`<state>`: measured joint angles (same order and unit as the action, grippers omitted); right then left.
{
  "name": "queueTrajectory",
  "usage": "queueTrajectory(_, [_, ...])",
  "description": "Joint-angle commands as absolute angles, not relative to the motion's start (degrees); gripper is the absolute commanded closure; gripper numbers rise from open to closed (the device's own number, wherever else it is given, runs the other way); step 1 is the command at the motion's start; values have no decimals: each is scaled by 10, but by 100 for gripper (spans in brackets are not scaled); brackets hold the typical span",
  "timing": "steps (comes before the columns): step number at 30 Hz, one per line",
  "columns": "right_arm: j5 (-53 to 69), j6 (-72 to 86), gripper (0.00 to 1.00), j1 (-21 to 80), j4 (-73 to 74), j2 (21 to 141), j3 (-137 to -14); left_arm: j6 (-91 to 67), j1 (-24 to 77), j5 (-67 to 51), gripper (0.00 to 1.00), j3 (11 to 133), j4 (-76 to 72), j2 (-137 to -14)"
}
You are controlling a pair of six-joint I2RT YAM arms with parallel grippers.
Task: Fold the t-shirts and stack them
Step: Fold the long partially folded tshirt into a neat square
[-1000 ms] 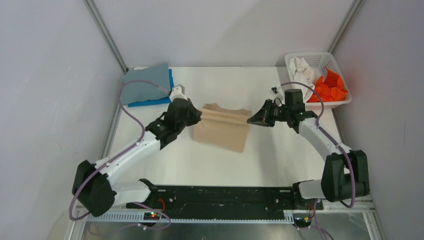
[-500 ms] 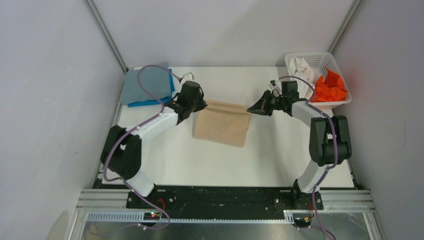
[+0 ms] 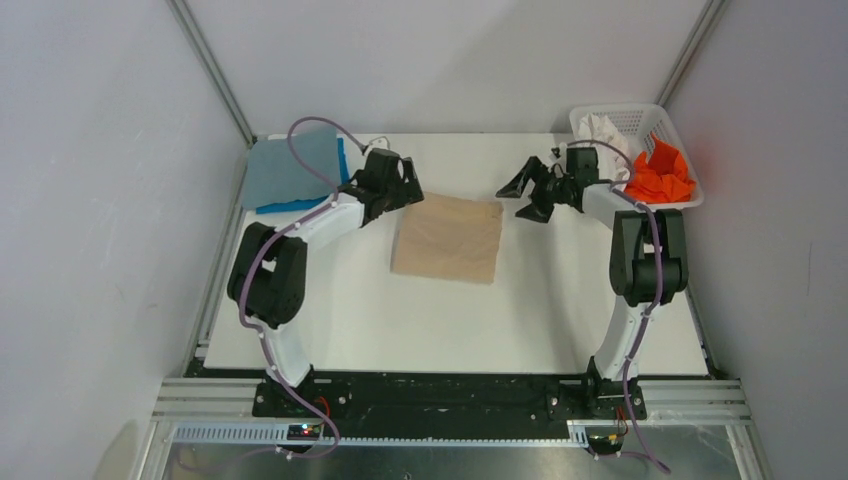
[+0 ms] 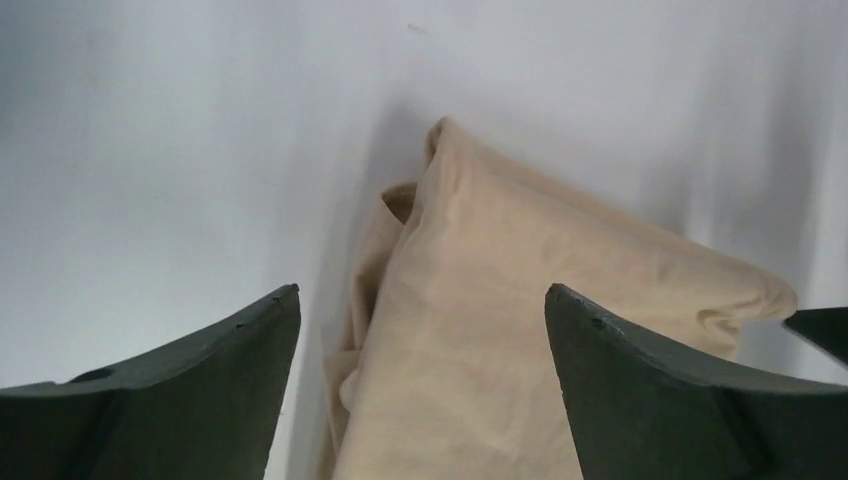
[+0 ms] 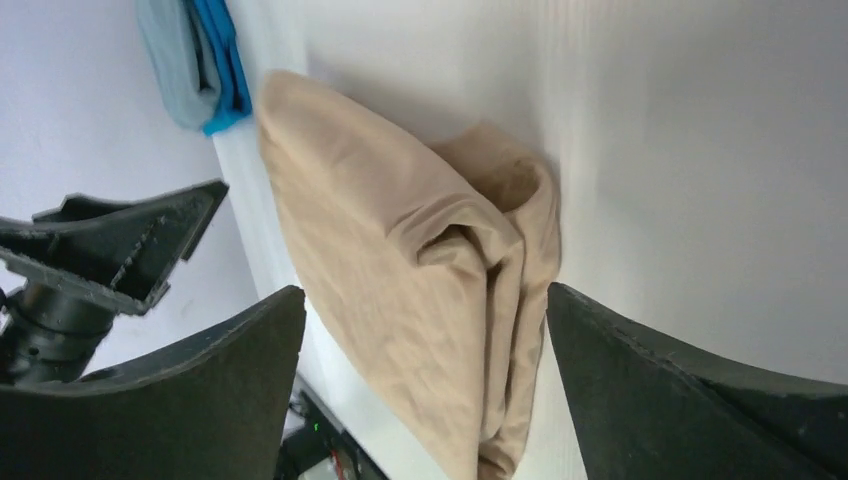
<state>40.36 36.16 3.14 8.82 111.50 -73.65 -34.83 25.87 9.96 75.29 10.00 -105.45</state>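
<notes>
The tan t-shirt (image 3: 447,240) lies folded in a flat rectangle in the middle of the table, free of both grippers. My left gripper (image 3: 405,190) hovers open just off its far left corner, and the cloth (image 4: 520,300) shows between and beyond the spread fingers (image 4: 200,380). My right gripper (image 3: 522,195) stands open off the far right corner, looking along the layered fold (image 5: 400,270). The grey-blue t-shirt (image 3: 290,168) lies folded on the bright blue t-shirt (image 3: 305,205) at the far left. The white t-shirt (image 3: 603,133) and the orange t-shirt (image 3: 660,175) sit crumpled in the basket.
The white lattice basket (image 3: 640,112) stands at the far right corner of the table. Grey walls and metal frame posts close in the back and sides. The left arm's purple cable (image 3: 310,135) loops over the folded stack.
Both grippers have opened and let go of the tan shirt's far edge. The shirt has dropped flat into a folded rectangle, and both arms have stretched further toward the back.
</notes>
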Motion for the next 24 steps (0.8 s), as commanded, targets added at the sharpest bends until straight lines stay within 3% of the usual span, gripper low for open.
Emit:
queueTrajectory(1, [329,340,2,27,128,1080,-792,-317,250,96,2,774,102,-1012])
queueTrajectory(6, [291,310,0,70,176,1001,-756,-317,254,39,0,749,101,-967])
queueTrajectory(11, [323,325,1,132,123,973,-715,-314,261,-53,0,759,98,-989])
queueTrajectory(17, [355,375,0,146,17,1033,-727,-317,259,-84,0,826,98,-1093])
queueTrajectory(24, [327,393,1,112,6,1184,-823,-354,245,-47,0,901,100,-1195])
